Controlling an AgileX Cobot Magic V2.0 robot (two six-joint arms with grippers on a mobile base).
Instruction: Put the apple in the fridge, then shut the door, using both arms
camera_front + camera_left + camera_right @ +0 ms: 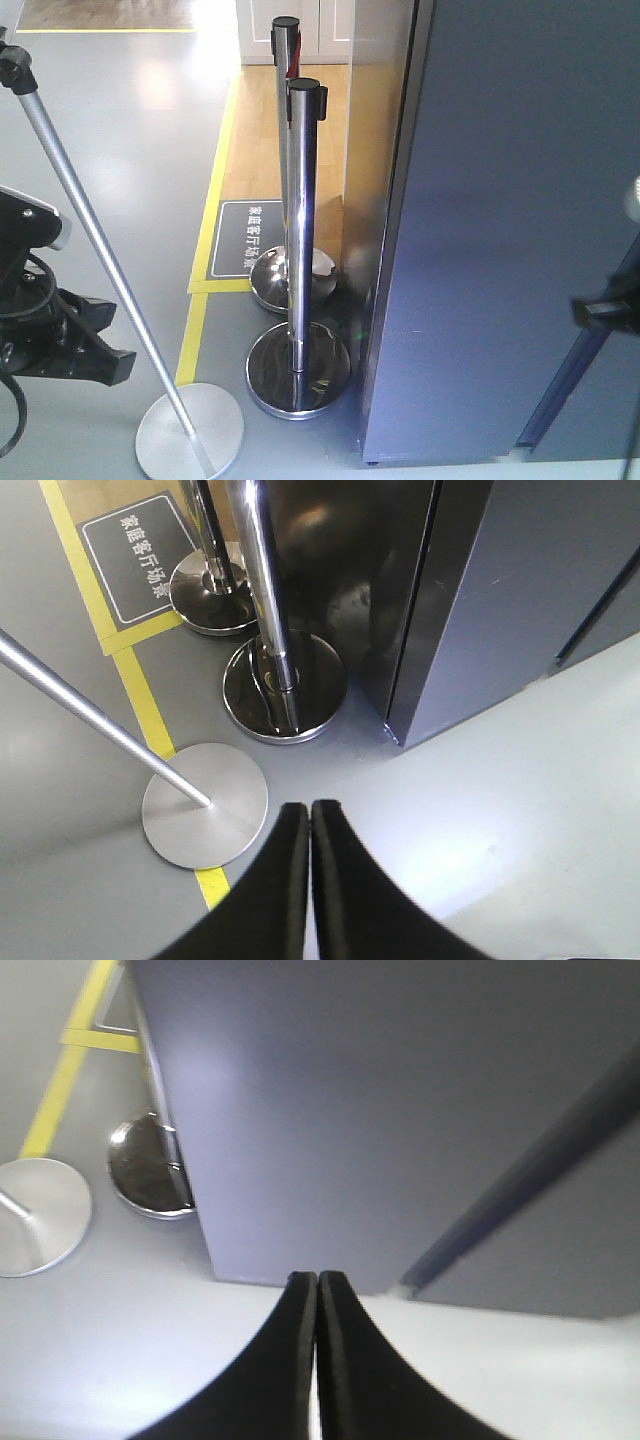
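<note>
The fridge [500, 250] stands at the right, with only its dark grey-blue outside showing. Its door [350, 1110] lies flush and no white inside shows. A darker strip [520, 1175] runs along the face. The apple is not in view. My left gripper [309, 808] is shut and empty, above the grey floor well to the left of the fridge. My right gripper [318, 1278] is shut and empty, pointing at the bottom edge of the door face. The left arm [60, 335] shows at the left edge and the right arm [610, 300] at the right edge.
Two chrome barrier posts [300, 230] with round bases [285, 685] stand close to the fridge's left side. A slanted silver pole [90, 250] on a flat round base [205, 803] stands further left. Yellow floor tape [205, 250] and a dark floor sign [250, 240] lie behind.
</note>
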